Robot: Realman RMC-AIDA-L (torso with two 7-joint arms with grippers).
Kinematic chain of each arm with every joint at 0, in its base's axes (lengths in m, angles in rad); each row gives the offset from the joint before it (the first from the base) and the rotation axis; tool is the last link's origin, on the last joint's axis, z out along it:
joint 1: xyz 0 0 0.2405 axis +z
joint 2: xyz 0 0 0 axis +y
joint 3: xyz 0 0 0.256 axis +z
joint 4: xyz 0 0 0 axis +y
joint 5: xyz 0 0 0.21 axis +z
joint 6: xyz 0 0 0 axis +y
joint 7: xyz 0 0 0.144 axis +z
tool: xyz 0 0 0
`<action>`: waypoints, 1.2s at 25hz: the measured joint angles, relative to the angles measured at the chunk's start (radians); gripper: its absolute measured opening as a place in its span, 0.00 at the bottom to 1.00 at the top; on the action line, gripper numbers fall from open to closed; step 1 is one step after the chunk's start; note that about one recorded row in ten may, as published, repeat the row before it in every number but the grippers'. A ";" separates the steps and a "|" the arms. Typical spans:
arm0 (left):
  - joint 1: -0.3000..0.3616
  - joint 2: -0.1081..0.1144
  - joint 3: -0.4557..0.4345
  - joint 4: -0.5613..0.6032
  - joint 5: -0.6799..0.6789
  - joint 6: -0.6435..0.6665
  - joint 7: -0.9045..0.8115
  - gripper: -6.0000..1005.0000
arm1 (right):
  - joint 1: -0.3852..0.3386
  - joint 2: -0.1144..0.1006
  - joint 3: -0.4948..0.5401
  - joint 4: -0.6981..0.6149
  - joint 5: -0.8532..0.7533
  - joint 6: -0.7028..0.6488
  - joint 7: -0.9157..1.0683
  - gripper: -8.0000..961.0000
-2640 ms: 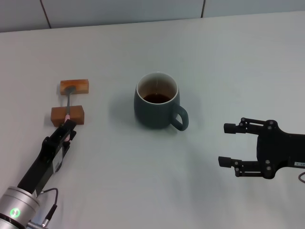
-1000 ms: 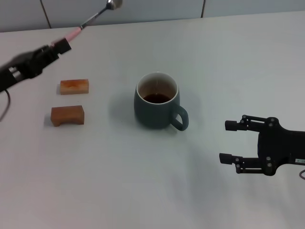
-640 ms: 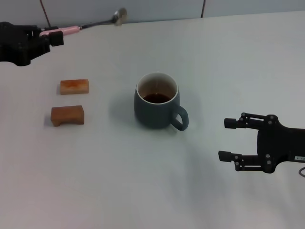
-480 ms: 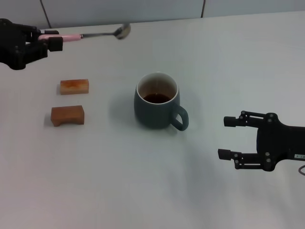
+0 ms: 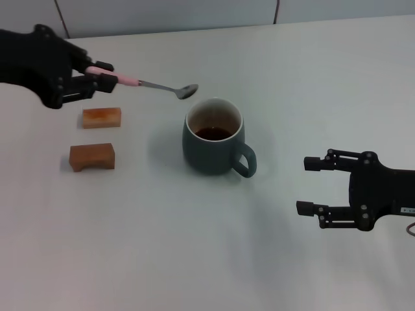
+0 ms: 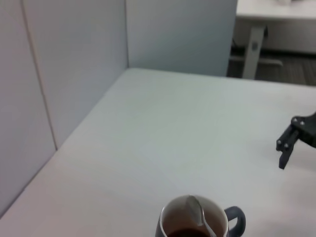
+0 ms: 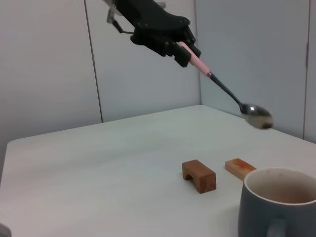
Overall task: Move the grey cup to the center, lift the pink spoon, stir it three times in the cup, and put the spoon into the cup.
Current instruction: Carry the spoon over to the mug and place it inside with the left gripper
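From the head view, the grey cup [image 5: 213,137] stands upright near the middle of the white table [image 5: 194,246], its loop handle turned toward the robot's right and near side. It is a rounded ceramic mug with a pale rim and white inside, and a dark brown liquid sits low in it. The left gripper [image 5: 104,80] is raised over the far left of the table, its fingers pinching the pale pink handle of the pink spoon [image 5: 155,86]. The slim metal shaft slopes down to the right, and the silver bowl hangs just left of the cup's rim, above the table and outside the cup. Two orange-brown wooden blocks [image 5: 97,137] lie below the left gripper, well apart from the cup. The right gripper [image 5: 308,184] hangs low over the right side of the table, fingers spread with nothing between them.

In the left wrist view, the spoon's bowl [image 6: 196,213] shows against the cup's [image 6: 197,229] white inside and dark liquid; the right gripper [image 6: 286,148] is farther off.

In the right wrist view, the spoon [image 7: 232,96] slants down from the left gripper [image 7: 185,52], bowl in the air above the blocks [image 7: 217,173], beyond the cup [image 7: 276,202].
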 joint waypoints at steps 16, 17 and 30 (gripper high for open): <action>-0.170 -0.032 0.090 0.014 0.171 0.007 -0.008 0.18 | -0.002 0.000 -0.002 0.000 -0.004 -0.008 0.003 0.82; -0.173 -0.032 0.096 0.015 0.175 0.008 -0.008 0.18 | -0.002 0.000 -0.002 0.000 -0.004 -0.008 0.003 0.82; -0.204 -0.034 0.180 0.025 0.251 0.006 0.020 0.18 | -0.001 -0.001 -0.003 -0.001 -0.004 -0.009 0.003 0.82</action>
